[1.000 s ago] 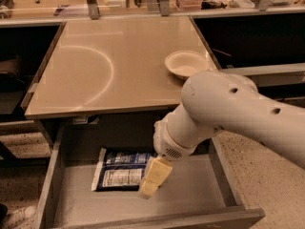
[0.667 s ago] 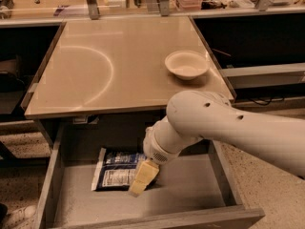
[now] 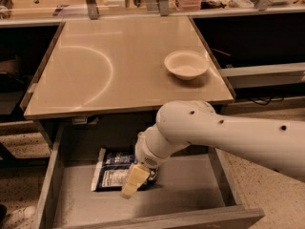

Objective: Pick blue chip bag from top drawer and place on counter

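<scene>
The top drawer [image 3: 190,191] is standing pulled out below the front edge of the desk [image 3: 119,70], with its grey bottom showing. The blue chip bag [image 3: 110,173] is lying flat on that bottom, toward the back of the drawer and left of the middle of the desk's front edge. Its white label panel is facing up. The white arm [image 3: 228,132] is reaching in from the right, crossing in front of the desk's front edge near the front right corner and angling down into the drawer. The pincer [image 3: 133,181] is hanging over the bag's right end. It is open, but I cannot tell whether it is touching the bag. A white bowl [image 3: 186,65] is sitting upright on the desk near its right edge.
</scene>
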Available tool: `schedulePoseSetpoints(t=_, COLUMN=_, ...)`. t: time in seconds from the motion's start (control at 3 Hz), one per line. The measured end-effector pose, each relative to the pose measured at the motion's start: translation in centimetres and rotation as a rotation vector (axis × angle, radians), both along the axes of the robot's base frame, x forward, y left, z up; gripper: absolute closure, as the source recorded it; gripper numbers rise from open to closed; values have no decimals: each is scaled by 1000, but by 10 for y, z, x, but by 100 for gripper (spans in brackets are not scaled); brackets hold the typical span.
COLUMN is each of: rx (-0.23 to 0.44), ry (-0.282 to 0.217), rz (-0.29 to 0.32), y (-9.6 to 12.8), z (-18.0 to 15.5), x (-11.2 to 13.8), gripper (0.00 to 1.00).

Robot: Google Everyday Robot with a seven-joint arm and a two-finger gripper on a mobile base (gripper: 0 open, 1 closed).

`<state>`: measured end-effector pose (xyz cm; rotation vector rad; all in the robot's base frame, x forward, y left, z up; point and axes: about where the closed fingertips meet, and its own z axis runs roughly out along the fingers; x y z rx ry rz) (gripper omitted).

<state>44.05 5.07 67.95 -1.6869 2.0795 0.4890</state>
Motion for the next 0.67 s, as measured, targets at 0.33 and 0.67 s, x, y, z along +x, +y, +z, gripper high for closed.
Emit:
schedulePoseSetpoints(t=0.33, rx=15, ry=2, rz=-18, y=13, z=-29, x=11, gripper=0)
schedulePoseSetpoints(t=0.67, rx=18, ry=15, rz=-34, y=21, z=-56, x=13, gripper=0)
